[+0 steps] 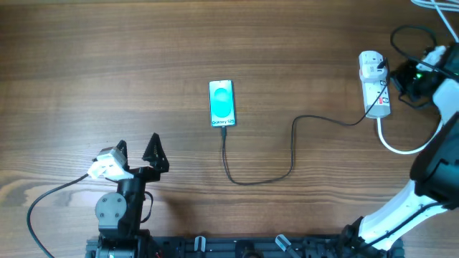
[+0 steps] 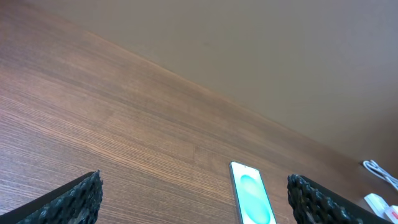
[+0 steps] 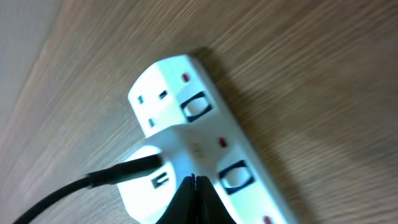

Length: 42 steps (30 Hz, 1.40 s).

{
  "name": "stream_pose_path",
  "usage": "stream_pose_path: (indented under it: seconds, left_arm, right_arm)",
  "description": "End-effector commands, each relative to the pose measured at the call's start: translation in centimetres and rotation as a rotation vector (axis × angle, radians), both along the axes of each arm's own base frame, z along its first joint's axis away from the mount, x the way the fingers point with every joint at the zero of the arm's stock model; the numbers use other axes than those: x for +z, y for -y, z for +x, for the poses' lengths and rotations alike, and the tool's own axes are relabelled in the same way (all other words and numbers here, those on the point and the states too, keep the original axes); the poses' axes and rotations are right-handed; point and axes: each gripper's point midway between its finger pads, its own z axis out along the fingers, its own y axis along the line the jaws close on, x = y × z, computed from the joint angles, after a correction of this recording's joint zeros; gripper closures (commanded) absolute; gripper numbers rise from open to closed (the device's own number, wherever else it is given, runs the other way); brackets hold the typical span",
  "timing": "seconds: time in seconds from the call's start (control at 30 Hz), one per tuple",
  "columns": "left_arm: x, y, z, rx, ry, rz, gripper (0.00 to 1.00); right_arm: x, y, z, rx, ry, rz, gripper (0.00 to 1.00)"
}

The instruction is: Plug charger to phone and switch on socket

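The phone [image 1: 221,102] lies face up mid-table with a teal-green screen; it also shows in the left wrist view [image 2: 252,199]. The thin black charger cable [image 1: 290,147] runs from the phone's near end in a loop to the white socket strip [image 1: 374,84] at the far right. In the right wrist view the black cable end [image 3: 118,174] sits in a white adapter on the socket strip [image 3: 186,106]. My right gripper [image 3: 194,183] is shut with nothing between its fingers, its tips right over the strip between the adapter and a switch [image 3: 234,175]. My left gripper [image 1: 136,150] is open and empty, near the front left.
The socket's thick white cord [image 1: 394,147] curves from the strip toward my right arm. More cables [image 1: 409,36] lie at the far right corner. The table's far edge shows in the left wrist view [image 2: 205,87].
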Motion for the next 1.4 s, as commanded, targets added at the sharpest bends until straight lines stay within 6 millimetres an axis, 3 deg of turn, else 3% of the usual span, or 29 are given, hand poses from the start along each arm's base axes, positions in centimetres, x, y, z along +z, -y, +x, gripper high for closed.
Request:
stream_pose_path:
  seconds: [0.0,0.77,1.37]
  left_arm:
    - [0.0,0.2,0.0,-0.01,0.006,0.014,0.0]
    - [0.0,0.2,0.0,-0.01,0.006,0.014,0.0]
    - [0.0,0.2,0.0,-0.01,0.006,0.015,0.0]
  right_arm:
    - [-1.7,-0.1,0.5,-0.01,-0.043,-0.037,0.96]
    - [-4.8,0.1,-0.3,-0.05,-0.129,-0.028,0.96]
    - [-6.2,-2.3,-2.3,0.011,-0.217,0.063,0.96]
